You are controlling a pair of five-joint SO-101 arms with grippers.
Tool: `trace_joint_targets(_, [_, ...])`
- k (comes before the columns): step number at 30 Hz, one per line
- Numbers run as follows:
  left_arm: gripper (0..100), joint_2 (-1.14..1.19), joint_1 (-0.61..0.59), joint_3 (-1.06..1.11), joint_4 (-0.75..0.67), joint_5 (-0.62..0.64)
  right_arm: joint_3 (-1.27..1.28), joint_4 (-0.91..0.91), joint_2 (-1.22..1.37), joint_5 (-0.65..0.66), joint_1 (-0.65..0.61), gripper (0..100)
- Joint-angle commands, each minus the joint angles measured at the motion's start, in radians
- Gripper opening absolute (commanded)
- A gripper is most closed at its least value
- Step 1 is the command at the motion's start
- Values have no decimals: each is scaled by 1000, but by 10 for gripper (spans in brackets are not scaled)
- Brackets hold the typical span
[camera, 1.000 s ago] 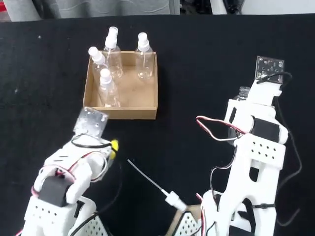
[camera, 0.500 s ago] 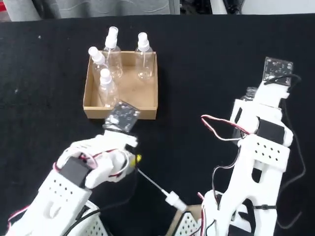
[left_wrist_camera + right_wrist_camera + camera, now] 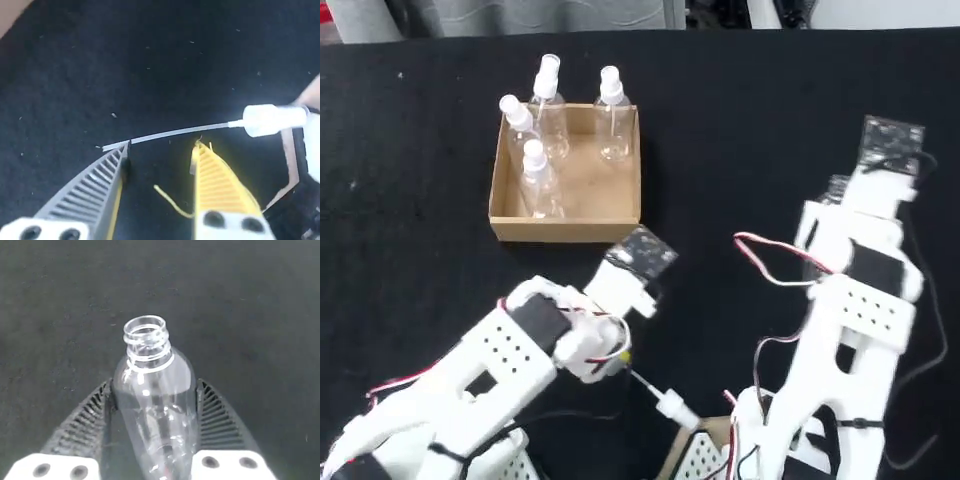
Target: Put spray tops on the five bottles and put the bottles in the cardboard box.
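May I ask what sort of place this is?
Probably a robotics lab bench: a black cloth-covered table, two white plastic robot arms, and a brown cardboard box of clear spray bottles.

The cardboard box (image 3: 585, 190) sits in the upper left of the high view on the surface (image 3: 740, 100); four capped bottles (image 3: 538, 178) stand inside it, crowded toward its back and left walls; below the box, near the frame's centre, the left claw (image 3: 620, 358) hangs over the surface; the loose spray top (image 3: 672, 405) lies at lower centre, its tube running up-left under that claw and crossing just ahead of its spread fingertips (image 3: 197, 147); well apart, at the right of the frame, the uncapped bottle (image 3: 835, 188) stands between the right claw (image 3: 154, 386) fingers, touched on both sides.
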Motion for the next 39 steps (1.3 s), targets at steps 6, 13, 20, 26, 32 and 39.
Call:
trace_joint_targets(6, [188,163,87,-113,5,-153,-44,-28,-44,17,123,96])
trace_joint_targets(13, [188,353,153,-179,5,-238,-56,-28,-42,17,146,96])
trace_joint_targets(20, [188,450,226,-219,5,-322,-56,-28,-39,17,146,96])
trace_joint_targets(26, [188,488,226,-278,5,-342,-54,-28,-38,17,143,96])
trace_joint_targets(32, [188,545,245,-325,-3,-344,-53,-28,-38,17,140,96])
trace_joint_targets(39, [188,635,295,-357,-3,-371,-53,-28,-38,17,140,96])
